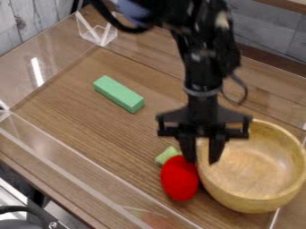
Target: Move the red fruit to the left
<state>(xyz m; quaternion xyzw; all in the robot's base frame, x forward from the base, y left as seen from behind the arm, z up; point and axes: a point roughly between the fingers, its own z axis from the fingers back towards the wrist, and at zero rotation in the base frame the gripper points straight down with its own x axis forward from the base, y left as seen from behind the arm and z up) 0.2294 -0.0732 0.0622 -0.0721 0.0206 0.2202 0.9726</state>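
Note:
The red fruit (180, 180) lies on the wooden table just left of the wooden bowl (266, 179), its light green stem tip (166, 156) pointing up-left. My gripper (199, 154) points straight down, just above and slightly right of the fruit, over the bowl's left rim. Its two dark fingers (187, 149) stand apart with the bowl's rim between them. The fruit is free of the fingers.
A flat green rectangular block (120, 93) lies on the table to the upper left. Clear acrylic walls (48, 63) border the table at the left and front edges. The black arm (206, 45) rises from the gripper toward the top.

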